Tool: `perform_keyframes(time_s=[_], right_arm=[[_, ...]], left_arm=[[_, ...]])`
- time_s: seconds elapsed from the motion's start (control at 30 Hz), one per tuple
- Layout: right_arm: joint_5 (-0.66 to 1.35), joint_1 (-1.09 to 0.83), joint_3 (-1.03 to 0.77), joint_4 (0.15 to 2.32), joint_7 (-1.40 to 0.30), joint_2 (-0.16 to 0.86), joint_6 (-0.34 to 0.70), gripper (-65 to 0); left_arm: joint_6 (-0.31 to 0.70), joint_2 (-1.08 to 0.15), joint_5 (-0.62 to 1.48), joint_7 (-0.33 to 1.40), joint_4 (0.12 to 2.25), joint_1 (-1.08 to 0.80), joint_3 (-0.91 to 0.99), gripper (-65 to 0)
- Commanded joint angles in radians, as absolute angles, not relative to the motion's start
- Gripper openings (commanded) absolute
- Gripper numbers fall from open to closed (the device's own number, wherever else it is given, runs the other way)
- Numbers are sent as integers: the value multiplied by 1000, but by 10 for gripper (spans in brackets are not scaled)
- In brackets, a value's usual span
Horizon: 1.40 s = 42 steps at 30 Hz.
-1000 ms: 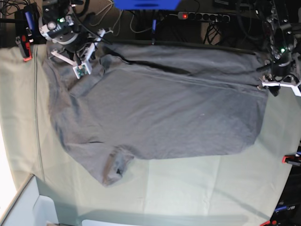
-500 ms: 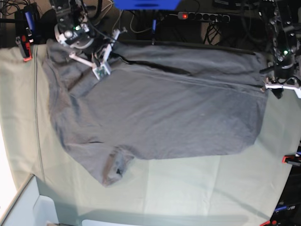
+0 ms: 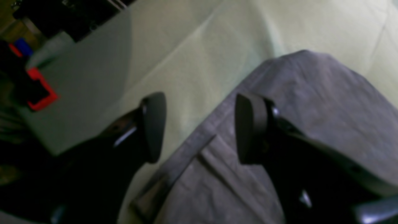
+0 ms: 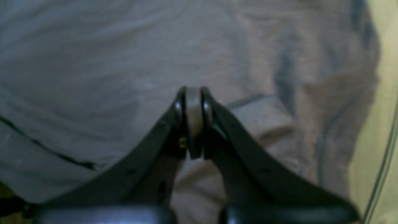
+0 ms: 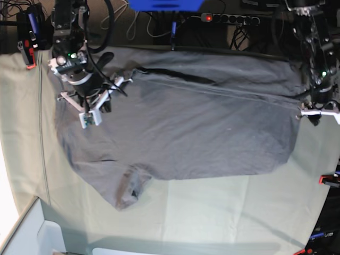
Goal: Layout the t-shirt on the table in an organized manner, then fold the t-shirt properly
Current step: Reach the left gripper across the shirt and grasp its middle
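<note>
The dark grey t-shirt [image 5: 186,127] lies spread across the far half of the table [image 5: 212,212], with one sleeve [image 5: 130,188] sticking out toward the near side. My right gripper [image 5: 90,109] is over the shirt's left part. In the right wrist view its jaws [image 4: 193,93] are shut, with nothing pinched between the pads. My left gripper [image 5: 319,111] is at the shirt's right edge. It stands open [image 3: 199,127], straddling the hem, one finger over the t-shirt [image 3: 326,102] and the other over the pale table [image 3: 202,46].
Red clamps [image 5: 30,58] [image 5: 328,179] hold the cloth at the table's left and right edges; one clamp [image 3: 40,93] shows in the left wrist view. A power strip [image 5: 228,18] and cables lie behind the far edge. A white box [image 5: 32,234] sits at the near left corner.
My right arm swung right along the shirt's far edge, then down and left onto its left part, jaws staying shut. The left gripper shifted slightly at the right hem. The shirt's outline barely changed.
</note>
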State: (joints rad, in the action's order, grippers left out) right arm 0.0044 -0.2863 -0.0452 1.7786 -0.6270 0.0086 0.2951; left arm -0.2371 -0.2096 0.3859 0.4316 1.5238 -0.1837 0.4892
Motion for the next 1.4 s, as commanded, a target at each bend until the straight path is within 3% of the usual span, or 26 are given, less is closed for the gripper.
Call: perform_keyframes(time_s=[0.0, 0.07, 0.23, 0.37, 0.57, 0.7, 0.83, 1.0, 1.07, 1.37], right_arm=[[8, -286, -45, 1797, -610, 12, 298, -650], [8, -291, -45, 1797, -611, 12, 298, -650], [8, -334, -45, 1797, -611, 10, 298, -650], [7, -357, -44, 1796, -611, 8, 298, -650], [7, -381, -45, 1796, -611, 8, 298, -650], [7, -392, -44, 1797, -611, 15, 298, -650], [7, -389, -38, 1797, -611, 30, 298, -650], [7, -387, -39, 1797, -611, 30, 298, -650], [7, -387, -39, 1797, -611, 30, 298, -650], [7, -378, -41, 1796, -610, 30, 300, -650]], left_arm=[[-239, -232, 380, 409, 1508, -137, 490, -307], [-239, -243, 381, 409, 1432, -62, 487, -301], [-239, -265, 380, 410, 1245, 139, 470, -165], [-237, -302, 381, 401, 1052, 289, 335, -91], [-237, -297, 383, 354, 800, 476, 186, -89], [-237, -277, 384, 257, 693, 499, 97, -92], [-237, -265, 383, 217, 638, 498, 5, -166], [-237, -263, 389, 154, 578, 496, -120, -379], [-237, -263, 389, 117, 584, 475, -159, -437], [-246, -271, 378, 105, 960, 252, -216, -623]])
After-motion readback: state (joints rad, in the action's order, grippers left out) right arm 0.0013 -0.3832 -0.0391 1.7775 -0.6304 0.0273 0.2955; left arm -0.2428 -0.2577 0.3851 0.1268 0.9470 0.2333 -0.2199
